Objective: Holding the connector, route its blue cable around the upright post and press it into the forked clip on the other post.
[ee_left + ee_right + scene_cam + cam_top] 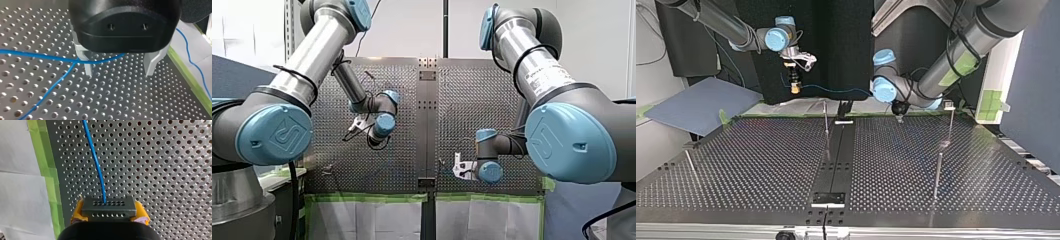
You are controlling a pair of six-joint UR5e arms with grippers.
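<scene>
Right wrist view: right gripper (110, 215) clamps connector (108, 206) between yellow pads (76, 213); blue cable (96, 162) runs ahead, thin, light, floppy; left gripper (119, 72) wide, cable seemingly brushing one finger (87, 68). Steer by rigid connector.

**A:** Is anything on you legible?

**B:** Very little. In the front view, at eight o'clock, the blue cap on my left arm (274, 134) bears a raised emblem. It is a squared mark like interlocked letters, and I cannot spell it out.

**A:** And your other side?

**B:** At four o'clock, the blue cap on my right arm (569, 142) carries the same kind of emblem. Higher up, near two o'clock, a printed label (546, 75) sits on that arm's silver tube (527, 50). It has dark lines of text on a pale patch, too small to read.

**A:** And the remaining views?

**B:** No text, number or sign can be read in the top view or in either wrist view.
</scene>
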